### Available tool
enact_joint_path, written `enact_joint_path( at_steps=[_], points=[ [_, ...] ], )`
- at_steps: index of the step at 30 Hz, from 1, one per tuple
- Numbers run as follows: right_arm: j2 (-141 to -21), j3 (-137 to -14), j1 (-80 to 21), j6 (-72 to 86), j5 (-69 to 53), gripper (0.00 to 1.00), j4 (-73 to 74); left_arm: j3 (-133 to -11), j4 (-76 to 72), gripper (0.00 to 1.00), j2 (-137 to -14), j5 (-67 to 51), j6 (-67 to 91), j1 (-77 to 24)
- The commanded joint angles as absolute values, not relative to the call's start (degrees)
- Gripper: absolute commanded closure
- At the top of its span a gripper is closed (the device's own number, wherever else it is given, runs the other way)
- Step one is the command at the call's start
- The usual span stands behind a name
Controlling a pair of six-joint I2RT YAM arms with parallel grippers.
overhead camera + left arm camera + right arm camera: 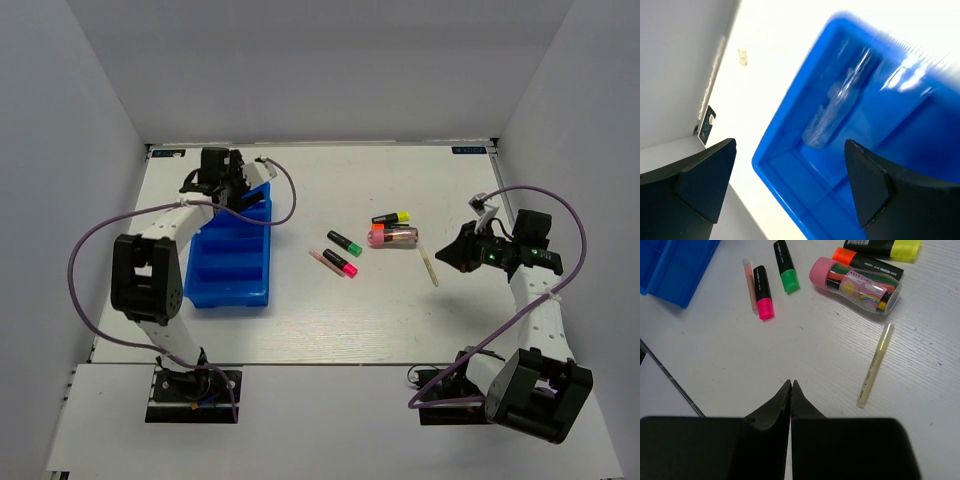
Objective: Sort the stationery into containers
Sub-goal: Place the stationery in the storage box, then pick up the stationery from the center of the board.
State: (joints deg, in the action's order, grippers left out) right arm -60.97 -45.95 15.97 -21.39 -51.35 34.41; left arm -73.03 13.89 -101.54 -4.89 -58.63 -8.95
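At the far left, the left gripper (225, 178) hung over the far end of the blue tray (230, 297), its jaws wide open and holding nothing. Just below it a clear tube (832, 112) lay in the far compartment, blurred in the wrist view.

The rest waited on the table (300, 320) right of the tray. First came a thin pink stick (322, 262) touching a pink-capped highlighter (341, 264), then a green-capped highlighter (345, 243) just beyond. Further right lay a pink tube (393, 237), with a yellow-capped highlighter (392, 218) on its far side. A pale-yellow stick (874, 365) lay alone, nearest the right gripper (791, 385), which hovered shut and empty.

All of it looked light, hard and smooth. The round barrels would likely roll if nudged, so each is best pinched across its middle. The sticks lie low and flat, so the fingers would need to come down almost to the table. The tube would need a wider opening.
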Motion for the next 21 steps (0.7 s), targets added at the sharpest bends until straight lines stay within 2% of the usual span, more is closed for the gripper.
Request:
enact_joint_path(
  at_steps=[1,4,5,6,7,8,9,10,11,12,13,14,15,16,17,18,19,20,21],
  points=[
    [-60.2,-47.4,16.4,-21.4,-52.8,1.0,35.0,-72.7,14.7,0.01,-91.2,-7.6,-43.7,-14.4],
    [-59.9,-46.9,16.4,-19.8,-51.8,1.0,33.7,-74.6,18.9,0.01,-89.0,-8.0,-36.4,-23.3],
    [-59.9,-47.0,16.3,-19.0,-51.3,0.73,33.3,-77.2,20.1,0.01,-90.0,-7.7,-33.1,-25.3],
    [-59.9,-47.2,16.3,-18.0,-50.7,0.37,33.2,-80.6,24.0,0.09,-91.3,-8.3,-31.4,-28.6],
    [-59.9,-47.7,16.3,-17.7,-49.9,0.1,33.1,-84.1,25.3,0.22,-92.4,-8.3,-22.2,-31.4],
    [-59.9,-47.9,16.5,-16.8,-48.9,0.1,33.0,-85.6,28.4,0.46,-93.6,-12.4,-19.8,-32.4],
    [-59.7,-48.1,16.3,-16.3,-47.5,0.14,32.8,-88.7,29.6,0.82,-97.3,-14.9,-17.7,-33.8],
    [-59.8,-48.4,16.3,-16.0,-46.6,0.36,32.9,-90.1,30.0,1.0,-98.7,-15.9,-12.4,-34.7],
    [-60.0,-48.7,16.4,-15.3,-43.5,0.76,32.8,-93.1,32.1,1.0,-100.0,-16.8,-7.6,-37.3],
    [-60.0,-49.0,16.3,-13.9,-42.1,1.0,33.0,-95.4,32.2,1.0,-103.9,-17.9,-7.2,-38.2],
    [-60.2,-49.1,16.3,-12.7,-40.7,1.0,33.6,-96.3,31.9,1.0,-105.0,-18.9,-5.4,-39.3],
    [-59.7,-49.0,16.3,-12.7,-38.3,1.0,32.4,-96.8,30.9,0.99,-106.9,-21.5,-4.9,-42.2],
    [-60.4,-48.9,16.3,-12.8,-37.8,1.0,32.1,-98.2,30.8,0.87,-108.1,-22.2,-6.1,-43.3],
    [-60.7,-49.1,16.4,-12.9,-37.4,0.63,32.4,-100.4,31.7,0.74,-110.0,-23.8,-7.3,-44.2],
    [-60.9,-49.6,16.4,-13.1,-36.5,0.4,32.6,-101.8,32.4,0.61,-112.3,-24.9,-11.1,-45.7],
    [-61.3,-49.8,16.4,-13.1,-35.9,0.25,32.8,-104.4,34.5,0.46,-113.7,-27.3,-11.9,-47.2],
    [-61.6,-49.9,16.5,-13.1,-35.7,0.1,33.3,-106.9,34.5,0.34,-116.8,-27.3,-11.8,-47.7],
    [-61.4,-50.0,16.5,-13.4,-36.8,0.1,33.3,-107.8,34.4,0.2,-117.7,-26.8,-9.2,-48.0],
    [-61.3,-50.0,16.5,-16.8,-38.4,0.1,33.1,-109.2,34.3,0.0,-118.3,-26.2,-7.9,-47.9]
  ],
)
